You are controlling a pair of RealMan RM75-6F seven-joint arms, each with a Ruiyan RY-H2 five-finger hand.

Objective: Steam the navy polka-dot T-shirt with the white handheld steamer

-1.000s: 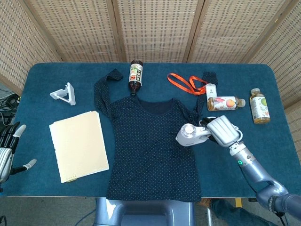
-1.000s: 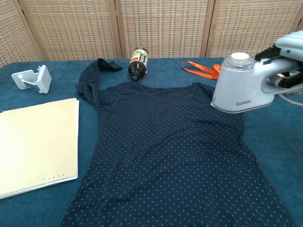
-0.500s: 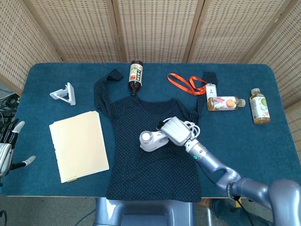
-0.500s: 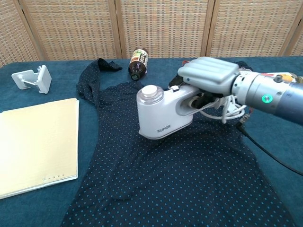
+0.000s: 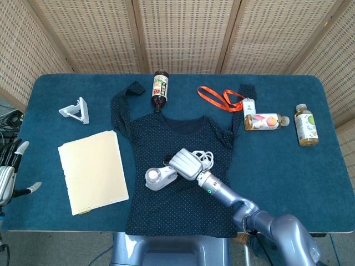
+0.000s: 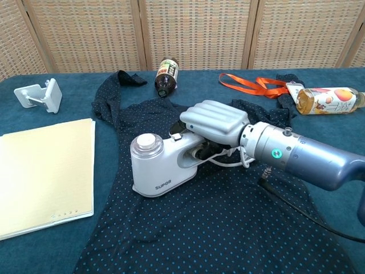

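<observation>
The navy polka-dot T-shirt [image 5: 183,205] [image 6: 228,222] lies flat on the blue table, neck toward the far edge. My right hand [image 5: 187,164] [image 6: 215,124] grips the handle of the white handheld steamer [image 5: 157,177] [image 6: 155,166], which sits on the shirt's left-middle part with its white cord coiled by the hand. My left hand [image 5: 10,169] hangs off the table's left edge with fingers apart, holding nothing; the chest view does not show it.
A cream folder [image 5: 91,170] [image 6: 43,174] lies left of the shirt, and a white stand [image 5: 76,110] [image 6: 40,95] sits behind it. A dark bottle [image 5: 160,88] [image 6: 166,76] lies at the collar. An orange lanyard [image 5: 219,97] and two drink bottles [image 5: 265,121] [image 5: 306,125] are at right.
My right hand has swept the steamer leftward across the shirt, from its right sleeve side to its left-middle. The left hand has barely moved.
</observation>
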